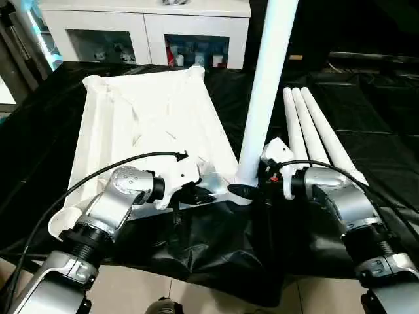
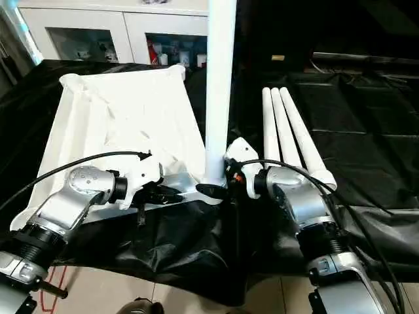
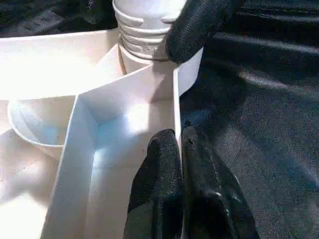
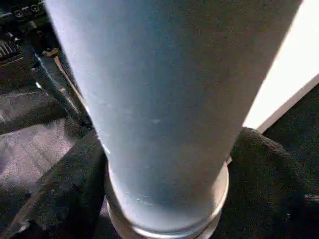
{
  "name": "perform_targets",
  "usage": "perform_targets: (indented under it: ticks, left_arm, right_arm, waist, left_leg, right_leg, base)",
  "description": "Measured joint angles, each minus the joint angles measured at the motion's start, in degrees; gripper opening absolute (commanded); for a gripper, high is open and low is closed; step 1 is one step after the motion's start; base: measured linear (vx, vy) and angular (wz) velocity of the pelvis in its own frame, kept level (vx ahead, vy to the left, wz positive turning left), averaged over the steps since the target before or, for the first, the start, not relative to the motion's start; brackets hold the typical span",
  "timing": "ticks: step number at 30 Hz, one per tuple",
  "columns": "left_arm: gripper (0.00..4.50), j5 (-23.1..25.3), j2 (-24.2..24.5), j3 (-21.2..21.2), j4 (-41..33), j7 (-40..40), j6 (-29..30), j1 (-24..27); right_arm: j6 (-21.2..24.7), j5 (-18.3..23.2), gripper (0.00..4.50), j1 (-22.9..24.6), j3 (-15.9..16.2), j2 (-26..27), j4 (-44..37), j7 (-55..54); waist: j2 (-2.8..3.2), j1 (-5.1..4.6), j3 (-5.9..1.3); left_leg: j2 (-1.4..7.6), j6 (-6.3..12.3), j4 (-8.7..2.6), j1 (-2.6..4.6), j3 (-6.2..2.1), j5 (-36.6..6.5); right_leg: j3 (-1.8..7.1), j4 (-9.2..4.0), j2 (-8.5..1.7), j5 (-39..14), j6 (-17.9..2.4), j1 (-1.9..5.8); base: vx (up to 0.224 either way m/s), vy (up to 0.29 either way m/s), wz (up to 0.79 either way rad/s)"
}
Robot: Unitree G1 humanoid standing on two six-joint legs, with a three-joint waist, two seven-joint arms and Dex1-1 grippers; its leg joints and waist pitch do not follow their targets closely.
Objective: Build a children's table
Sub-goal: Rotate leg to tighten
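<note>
Tabletop (image 1: 141,124): white plastic, lying underside up on black sheeting (image 1: 373,150), ribs exposed, occupying centre-left of the work area; white glass-door cabinet (image 1: 144,26) behind, not part of the job

Leg 1 (image 1: 265,91): upright at the near-right corner socket (image 3: 134,62). Left wrist view shows threaded rings above the socket rim, so judged entered but not fully seated

Remaining legs (image 1: 314,131): three, lying side by side on the sheeting to the right of the tabletop, well apart from any socket

Right gripper (image 1: 252,191): fingers wrapped round the base of leg 1, pinching it just above the socket

Left gripper (image 3: 180,164): fingers pressed together on the tabletop's near side wall, steadying it

Progress, est.: early. One of four legs part-fitted; needs final seating, then three more corners to do
</note>
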Motion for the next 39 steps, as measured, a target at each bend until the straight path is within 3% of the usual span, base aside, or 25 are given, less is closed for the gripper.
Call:
perform_targets:
  ticks: [5, 12, 19, 21, 24, 25, 31, 34, 39]
  left_arm:
    - [0.0, 0.1, -0.4, 0.4, 0.2, 1.5, 0.8, 0.0]
    - [0.0, 2.0, -5.6, 1.4, 5.5, 10.6, 4.8, -3.8]
    - [0.0, 3.0, -13.0, 2.7, 13.8, 21.9, 9.4, -10.0]
    - [0.0, 3.6, -13.5, 2.7, 14.0, 23.3, 9.2, -10.2]
    - [0.0, 4.1, -13.6, 2.9, 14.0, 24.1, 9.1, -10.2]
    - [0.0, 4.3, -13.6, 3.1, 14.0, 24.1, 9.1, -10.2]
    - [0.0, 4.4, -12.9, 3.1, 13.9, 23.3, 7.7, -9.7]
    - [0.0, 4.0, -11.6, 3.1, 11.8, 21.2, 6.9, -8.2]
    - [0.0, 3.1, -8.1, 2.7, 8.3, 14.4, 4.8, -5.4]
  right_arm:
    - [0.0, 0.0, 3.12, 0.1, -0.3, 1.4, 0.5, -1.9]
    - [-0.3, -0.1, 2.76, -1.9, -5.6, 8.6, 7.0, -17.8]
    - [-3.0, -2.6, 2.75, -8.3, -9.4, 15.8, 17.2, -38.8]
    - [-4.6, -2.7, 3.3, -9.4, -10.4, 17.2, 19.5, -41.7]
    - [-5.5, -2.6, 3.51, -9.6, -10.9, 18.3, 20.3, -42.2]
    - [-5.5, -2.5, 3.81, -9.6, -10.9, 18.3, 20.3, -42.2]
    - [-6.4, -3.6, 4.15, -9.6, -10.5, 18.1, 20.7, -39.7]
    - [-6.4, -3.7, 4.15, -9.1, -7.9, 15.3, 19.6, -33.5]
    - [-5.8, -3.7, 4.15, -6.1, -3.8, 8.7, 14.6, -20.2]
  waist:
    - [-0.03, -0.02, -0.01]
    - [-0.07, -1.3, -0.01]
    - [-0.06, -1.83, -0.01]
    - [-0.06, -1.92, -0.01]
    - [-0.06, -2.04, -0.01]
    - [-0.06, -2.08, -0.01]
    - [-0.06, -2.48, -0.01]
    - [-0.06, -2.61, -0.01]
    - [-0.05, -1.97, -0.01]
  left_leg:
    - [0.0, 0.0, 0.0, 0.0, 0.0, 0.0]
    - [-0.02, 0.03, 0.06, 0.02, 0.02, 0.0]
    - [-0.02, 0.02, 0.01, 0.01, 0.02, 0.1]
    - [-0.02, 0.02, -0.1, 0.0, 0.03, 0.1]
    - [-0.02, 0.03, -0.13, 0.0, 0.03, 0.1]
    - [-0.02, 0.04, -0.13, 0.0, 0.03, 0.1]
    - [-0.02, 0.04, -0.1, -0.01, 0.03, 0.1]
    - [-0.02, 0.06, -0.12, -0.02, 0.03, 0.1]
    - [-0.01, 0.29, -0.13, -0.01, 0.03, 0.2]
  right_leg:
    - [0.0, 0.0, 0.0, 0.0, 0.0, 0.0]
    - [0.06, 0.01, 0.0, 0.1, 0.0, 0.02]
    - [0.06, -0.07, 0.0, 0.2, 0.0, 0.0]
    - [0.03, -0.16, 0.0, 0.2, 0.0, 0.01]
    - [0.02, -0.18, 0.01, 0.2, 0.0, 0.0]
    - [0.01, -0.17, 0.01, 0.2, 0.0, 0.0]
    - [0.02, -0.17, 0.01, 0.2, 0.0, 0.0]
    - [0.01, -0.18, 0.01, 0.2, 0.0, 0.0]
    - [-0.01, -0.15, 0.01, 0.2, 0.0, -0.01]
  base:
    - [0.0, 0.0, 0.0]
    - [0.0, 0.0, 0.0]
    - [0.0, 0.0, 0.0]
    - [0.0, 0.0, 0.0]
    - [0.0, 0.0, 0.0]
    - [0.0, 0.0, 0.0]
    - [0.0, 0.0, 0.0]
    - [0.0, 0.0, 0.0]
    - [0.0, 0.0, 0.0]
